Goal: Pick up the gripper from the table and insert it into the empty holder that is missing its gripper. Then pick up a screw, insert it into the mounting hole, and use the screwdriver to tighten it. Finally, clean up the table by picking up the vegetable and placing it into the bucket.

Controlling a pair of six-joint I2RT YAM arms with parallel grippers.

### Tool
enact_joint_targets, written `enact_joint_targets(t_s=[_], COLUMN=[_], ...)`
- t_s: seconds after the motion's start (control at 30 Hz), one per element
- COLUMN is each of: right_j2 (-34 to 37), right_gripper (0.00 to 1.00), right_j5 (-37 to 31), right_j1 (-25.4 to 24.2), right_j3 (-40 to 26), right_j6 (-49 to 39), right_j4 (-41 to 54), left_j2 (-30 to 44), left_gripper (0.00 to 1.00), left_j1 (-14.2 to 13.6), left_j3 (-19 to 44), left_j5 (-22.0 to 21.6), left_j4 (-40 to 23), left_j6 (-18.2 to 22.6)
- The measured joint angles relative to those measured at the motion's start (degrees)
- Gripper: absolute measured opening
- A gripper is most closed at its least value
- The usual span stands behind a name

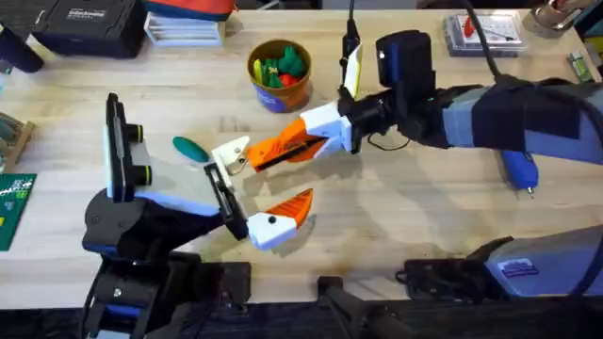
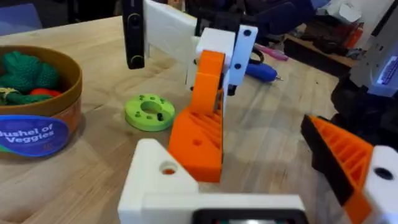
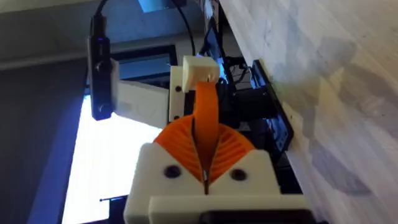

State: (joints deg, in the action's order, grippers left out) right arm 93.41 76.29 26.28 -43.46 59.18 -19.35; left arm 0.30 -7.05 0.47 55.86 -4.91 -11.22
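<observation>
Orange-padded right tool (image 1: pixel 268 157) clamps the gripper (image 2: pixel 200 127) against the holder (image 2: pixel 158 177) (left tool (image 1: pixel 252 193) wide).

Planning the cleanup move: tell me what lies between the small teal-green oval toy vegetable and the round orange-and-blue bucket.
In the overhead view, only bare light wooden tabletop lies between the vegetable and the bucket.

A: Overhead was evenly, brightly lit; soft shadows were cast on the table (image 1: pixel 405 202) under both arms.

B: Blur?

A: Mild softness was noted overall. In the left wrist view, far clutter was out of focus. In the right wrist view, a bluish-white glare patch was blown out.
</observation>
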Motion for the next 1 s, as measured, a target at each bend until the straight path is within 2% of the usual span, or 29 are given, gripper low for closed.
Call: enact_joint_targets(t_s=[0.43,0.77,1.0], right_j2=[0.13,7.30,8.63], right_gripper=[0.007,0.007,0.007], right_j5=[-1.92,-1.63,-3.33], right_j1=[1.47,3.58,6.38], right_j3=[-1.53,-7.81,-10.02], right_j6=[1.25,3.10,4.27], right_j4=[0.02,-0.35,-0.22], left_j2=[0.02,0.01,0.02], left_gripper=[0.985,0.985,0.985], left_j1=[0.13,0.83,1.25], left_j3=[0.00,0.00,0.00], left_j5=[-0.15,-2.06,-3.52], left_j4=[0.02,0.16,0.32], left_j6=[0.02,-1.44,-1.51])
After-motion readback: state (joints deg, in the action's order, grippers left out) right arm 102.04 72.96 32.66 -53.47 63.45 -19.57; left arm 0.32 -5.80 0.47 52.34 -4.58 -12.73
